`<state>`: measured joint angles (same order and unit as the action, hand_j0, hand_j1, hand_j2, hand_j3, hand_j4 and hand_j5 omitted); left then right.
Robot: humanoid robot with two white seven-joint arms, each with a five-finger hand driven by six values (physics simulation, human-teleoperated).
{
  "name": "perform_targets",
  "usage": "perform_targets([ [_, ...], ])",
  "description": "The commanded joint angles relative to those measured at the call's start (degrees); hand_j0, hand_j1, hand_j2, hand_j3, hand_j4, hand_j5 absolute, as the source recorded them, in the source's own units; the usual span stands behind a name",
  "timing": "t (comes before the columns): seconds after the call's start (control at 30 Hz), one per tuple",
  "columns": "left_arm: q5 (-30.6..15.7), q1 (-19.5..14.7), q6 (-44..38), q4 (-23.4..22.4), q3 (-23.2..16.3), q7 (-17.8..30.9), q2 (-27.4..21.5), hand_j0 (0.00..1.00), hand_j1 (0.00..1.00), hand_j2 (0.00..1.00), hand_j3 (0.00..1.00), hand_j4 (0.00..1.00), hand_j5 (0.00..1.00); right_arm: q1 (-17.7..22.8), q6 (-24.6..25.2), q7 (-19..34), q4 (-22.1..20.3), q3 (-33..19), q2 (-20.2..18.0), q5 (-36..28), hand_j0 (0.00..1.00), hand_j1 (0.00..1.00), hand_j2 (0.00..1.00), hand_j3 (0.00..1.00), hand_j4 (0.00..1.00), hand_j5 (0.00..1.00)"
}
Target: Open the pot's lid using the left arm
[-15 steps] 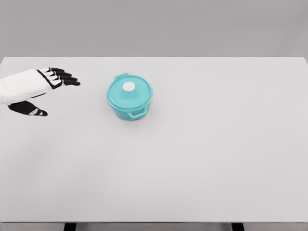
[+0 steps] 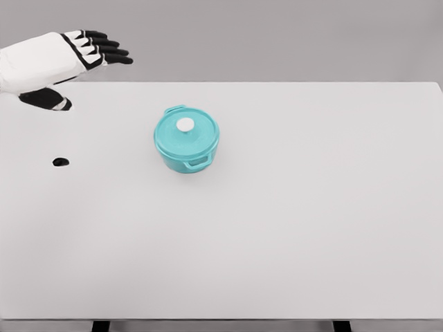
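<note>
The left hand [image 2: 79, 50], fingers spread and holding nothing, had risen higher and farther back, well left of the lidded round teal pot [image 2: 186, 144] on the white tabletop [image 2: 311, 207]; its white-knobbed lid [image 2: 185, 128] remained untouched.

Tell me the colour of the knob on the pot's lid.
White: the knob sits on the teal lid, clearest in the head view.

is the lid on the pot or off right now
On. The teal lid sits flush on the pot, white knob centred; the left robot hand is apart from it.
</note>
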<state>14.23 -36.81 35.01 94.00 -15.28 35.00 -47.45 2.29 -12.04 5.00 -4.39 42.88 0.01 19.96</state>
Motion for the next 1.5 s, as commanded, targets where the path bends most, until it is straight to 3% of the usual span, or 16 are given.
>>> perform_targets([
  [0.0,-2.79,-0.8,-0.01,-0.31,-9.58,0.0,0.43,1.0,1.0,1.0,1.0,1.0,1.0,0.0,-0.01,0.01,-0.01,0.01,-0.01,-0.01,1.0,1.0,1.0,1.0,1.0,1.0],
  [0.07,-6.4,-6.16,-0.01,-0.05,-16.35,0.0,-0.1,1.0,1.0,1.0,1.0,1.0,1.0,0.0,-0.01,0.01,-0.01,0.01,-0.01,-0.01,1.0,1.0,1.0,1.0,1.0,1.0],
  [0.2,-6.32,-13.89,-0.01,-0.14,-22.68,0.0,0.51,1.0,1.0,1.0,1.0,1.0,1.0,0.0,-0.01,0.01,-0.01,0.01,-0.01,-0.01,1.0,1.0,1.0,1.0,1.0,1.0],
  [0.33,-6.05,-15.3,-0.01,-1.19,-24.44,0.0,4.64,1.0,1.0,1.0,1.0,1.0,1.0,0.0,-0.01,0.01,-0.01,0.01,-0.01,-0.01,1.0,1.0,1.0,1.0,1.0,1.0],
  [0.4,-6.05,-17.76,-0.01,-1.63,-27.87,0.0,6.84,1.0,1.0,1.0,1.0,1.0,1.0,0.0,-0.01,0.01,-0.01,0.01,-0.01,-0.01,1.0,1.0,1.0,1.0,1.0,1.0],
  [0.53,-5.96,-21.28,-0.01,-10.33,-34.46,0.0,11.41,1.0,1.0,1.0,1.0,1.0,1.0,0.0,-0.01,0.01,-0.01,0.01,-0.01,-0.01,1.0,1.0,1.0,1.0,1.0,1.0],
  [0.63,-5.96,-21.37,-0.01,-14.11,-35.17,0.0,12.03,1.0,1.0,1.0,1.0,1.0,1.0,0.0,-0.01,0.01,-0.01,0.01,-0.01,-0.01,1.0,1.0,1.0,1.0,1.0,1.0],
  [0.77,-5.79,-21.02,-0.01,-14.29,-36.57,0.0,11.59,1.0,1.0,1.0,1.0,1.0,1.0,0.0,-0.01,0.01,-0.01,0.01,-0.01,-0.01,1.0,1.0,1.0,1.0,1.0,1.0],
  [1.03,5.11,-21.11,-0.01,-16.4,-36.92,0.0,12.03,1.0,1.0,1.0,1.0,1.0,1.0,0.0,-0.01,0.01,-0.01,0.01,-0.01,-0.01,1.0,1.0,1.0,1.0,1.0,1.0],
  [1.47,10.74,-21.02,-0.01,-19.82,-37.01,0.0,14.66,1.0,1.0,1.0,1.0,1.0,1.0,0.0,-0.01,0.01,-0.01,0.01,-0.01,-0.01,1.0,1.0,1.0,1.0,1.0,1.0],
])
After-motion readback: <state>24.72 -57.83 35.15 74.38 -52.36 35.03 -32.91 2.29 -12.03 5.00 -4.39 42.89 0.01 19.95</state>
